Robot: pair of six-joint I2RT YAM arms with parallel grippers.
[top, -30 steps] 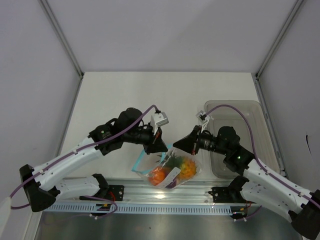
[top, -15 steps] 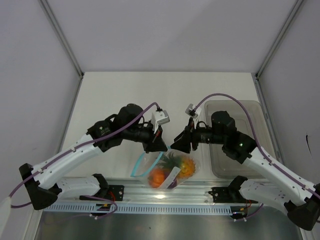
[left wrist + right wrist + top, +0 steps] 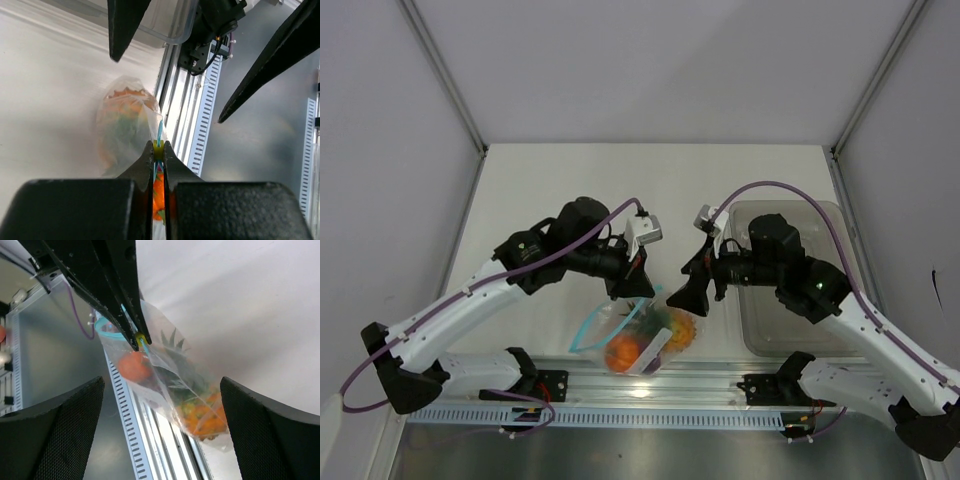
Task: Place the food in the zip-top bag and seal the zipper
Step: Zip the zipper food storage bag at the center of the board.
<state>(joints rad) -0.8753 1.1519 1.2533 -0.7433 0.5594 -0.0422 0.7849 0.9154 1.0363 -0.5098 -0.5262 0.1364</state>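
Observation:
The zip-top bag (image 3: 642, 342) hangs over the table's near edge with the food inside: a red-orange one (image 3: 132, 365), the pineapple (image 3: 202, 412) and its green crown (image 3: 175, 347). My left gripper (image 3: 638, 291) is shut on the zipper (image 3: 159, 134), pinching a small yellow piece on the teal strip (image 3: 141, 337). The strip bows out in a loop (image 3: 588, 331) to the left. My right gripper (image 3: 692, 292) is open wide just right of the bag's top, touching nothing. In the right wrist view my right gripper (image 3: 160, 390) has its fingers spread either side of the bag (image 3: 170, 385).
A grey translucent bin (image 3: 810, 300) stands at the right, behind my right arm. The metal rail (image 3: 650, 385) with the arm bases runs along the near edge, right under the bag. The walls close in on both sides.
My right gripper has opened from shut, let go of the bag and risen a little. The bag, held by my left gripper, has swung slightly left and hangs more upright.

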